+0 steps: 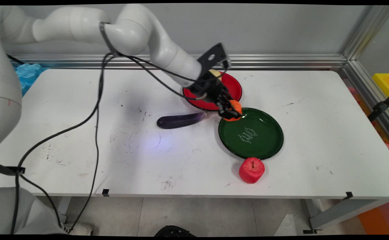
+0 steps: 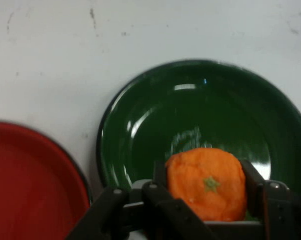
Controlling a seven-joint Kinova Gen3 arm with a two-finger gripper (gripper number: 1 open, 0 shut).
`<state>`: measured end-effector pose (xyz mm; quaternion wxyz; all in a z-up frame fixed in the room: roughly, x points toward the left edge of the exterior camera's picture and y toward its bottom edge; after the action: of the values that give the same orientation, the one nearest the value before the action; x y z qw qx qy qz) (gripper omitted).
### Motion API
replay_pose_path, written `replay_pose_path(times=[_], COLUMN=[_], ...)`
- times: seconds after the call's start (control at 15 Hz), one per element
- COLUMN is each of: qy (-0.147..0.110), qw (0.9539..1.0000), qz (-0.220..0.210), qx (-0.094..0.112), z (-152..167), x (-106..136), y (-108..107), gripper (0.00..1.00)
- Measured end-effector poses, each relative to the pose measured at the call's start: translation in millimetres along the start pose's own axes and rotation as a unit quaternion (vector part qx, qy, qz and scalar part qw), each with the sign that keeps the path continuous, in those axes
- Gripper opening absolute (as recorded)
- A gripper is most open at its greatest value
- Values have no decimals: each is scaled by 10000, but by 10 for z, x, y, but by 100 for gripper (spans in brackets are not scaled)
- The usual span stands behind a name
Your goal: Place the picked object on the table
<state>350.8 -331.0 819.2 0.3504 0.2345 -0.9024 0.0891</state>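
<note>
My black gripper (image 1: 231, 111) is shut on an orange toy fruit (image 1: 236, 109), holding it above the far-left rim of the green plate (image 1: 261, 140). In the hand view the orange (image 2: 206, 182) sits clamped between the two fingers (image 2: 253, 185), with the green plate (image 2: 215, 115) spread out beneath it and the red plate (image 2: 30, 185) at the left. The red plate (image 1: 235, 87) lies behind the green one, partly hidden by the hand.
A dark purple eggplant (image 1: 179, 120) lies on the white table (image 1: 81, 156) left of the green plate. A red apple (image 1: 251, 170) stands near the front edge, just in front of the green plate. Black cables (image 1: 96, 110) hang from the arm.
</note>
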Motion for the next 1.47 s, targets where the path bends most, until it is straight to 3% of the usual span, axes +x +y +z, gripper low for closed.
replay_pose_path(times=[0.73,1.47], qy=[-444,-537], qw=[9985,9982], qz=[283,273], qx=[-152,-53], z=[-715,-555], x=[-846,-1408], y=[146,148], gripper=[0,0])
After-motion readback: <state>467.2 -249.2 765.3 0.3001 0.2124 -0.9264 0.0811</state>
